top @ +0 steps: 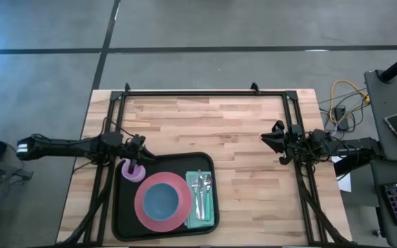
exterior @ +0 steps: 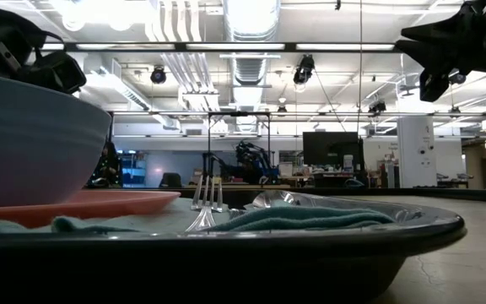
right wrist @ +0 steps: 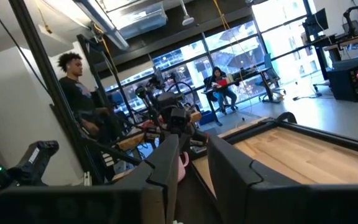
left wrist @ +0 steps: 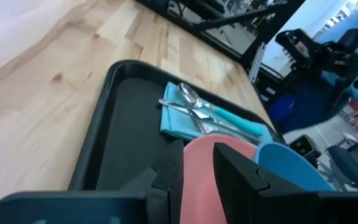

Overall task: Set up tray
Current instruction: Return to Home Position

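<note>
While the large black rectangular plastic tray (top: 119, 213) lies on the left half of the wooden table (top: 253, 207), carrying a round pink plate (top: 143, 210), purple cup (top: 131, 172) and teal napkin (top: 212, 213) under cutlery (top: 200, 196), I see the left gripper (top: 145, 156) by the cup, fingers slightly apart. The right gripper (top: 267, 141) is well clear, likewise parted.

I see the tray (top: 123, 210) near-left on the bench (top: 253, 138): cup (top: 132, 170) in its far-left corner, plate (top: 143, 210) (bowl (top: 160, 200) on it) central, cutlery (top: 200, 193) on napkin (top: 190, 215) right.

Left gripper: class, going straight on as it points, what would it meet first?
Probably the pink plate on the tray, seen just past the left gripper's tips; depth is unclear.
</note>
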Controlling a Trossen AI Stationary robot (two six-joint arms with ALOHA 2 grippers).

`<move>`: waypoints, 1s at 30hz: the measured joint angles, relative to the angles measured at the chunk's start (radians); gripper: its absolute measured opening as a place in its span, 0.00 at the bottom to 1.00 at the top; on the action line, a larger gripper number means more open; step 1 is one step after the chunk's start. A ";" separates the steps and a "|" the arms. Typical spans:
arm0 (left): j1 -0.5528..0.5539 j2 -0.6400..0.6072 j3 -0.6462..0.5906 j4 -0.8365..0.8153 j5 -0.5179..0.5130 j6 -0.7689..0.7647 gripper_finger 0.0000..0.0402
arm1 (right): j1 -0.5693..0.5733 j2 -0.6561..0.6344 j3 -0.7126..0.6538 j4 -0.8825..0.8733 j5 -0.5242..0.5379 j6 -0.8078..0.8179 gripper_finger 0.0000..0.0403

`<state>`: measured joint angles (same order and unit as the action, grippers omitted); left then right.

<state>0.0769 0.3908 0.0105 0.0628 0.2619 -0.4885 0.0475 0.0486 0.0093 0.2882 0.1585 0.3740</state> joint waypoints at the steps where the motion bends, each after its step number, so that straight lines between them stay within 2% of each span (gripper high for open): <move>1: 0.000 0.007 0.000 0.000 0.000 0.000 0.17 | 0.000 0.000 0.000 0.000 0.000 0.000 0.20; 8: 0.000 0.047 0.000 0.000 0.000 0.000 0.17 | 0.000 0.000 0.000 0.000 0.000 0.000 0.21; 19: 0.000 0.082 0.000 0.001 0.000 0.000 0.17 | 0.000 0.000 0.000 0.000 0.000 0.000 0.17; 30: 0.000 0.082 0.000 0.000 0.000 0.000 0.17 | 0.000 0.000 0.000 0.000 0.000 0.000 0.20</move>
<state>0.0772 0.4728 0.0105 0.0631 0.2619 -0.4885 0.0479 0.0486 0.0093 0.2882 0.1585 0.3737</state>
